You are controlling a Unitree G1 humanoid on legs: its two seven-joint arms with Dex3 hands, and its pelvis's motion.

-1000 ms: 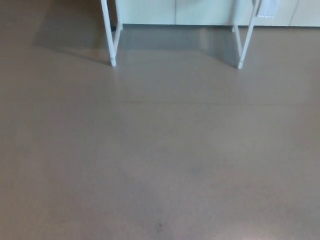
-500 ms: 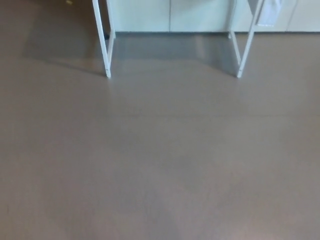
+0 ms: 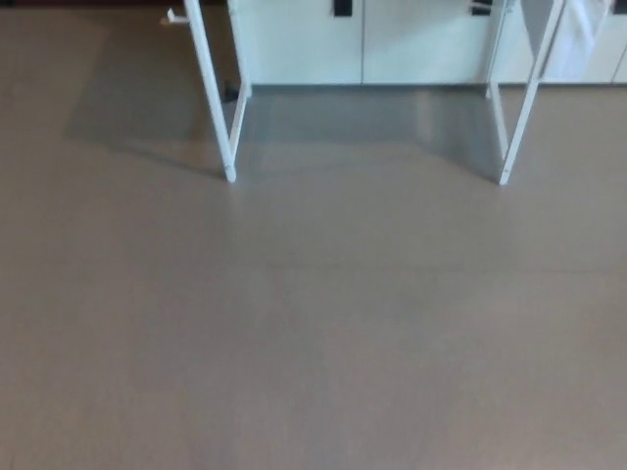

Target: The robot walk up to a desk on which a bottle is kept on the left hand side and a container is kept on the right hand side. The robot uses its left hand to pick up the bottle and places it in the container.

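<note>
Ahead on the floor (image 3: 313, 333), white desk legs (image 3: 217, 98).

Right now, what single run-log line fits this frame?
phase: approach | view: floor, white desk legs ahead | desk top, bottle, container: not in view | left hand: not in view | right hand: not in view

Camera view shifted: white worktop legs (image 3: 217, 98) now lower in frame, more of pale cabinets (image 3: 362, 44) showing behind.
</note>
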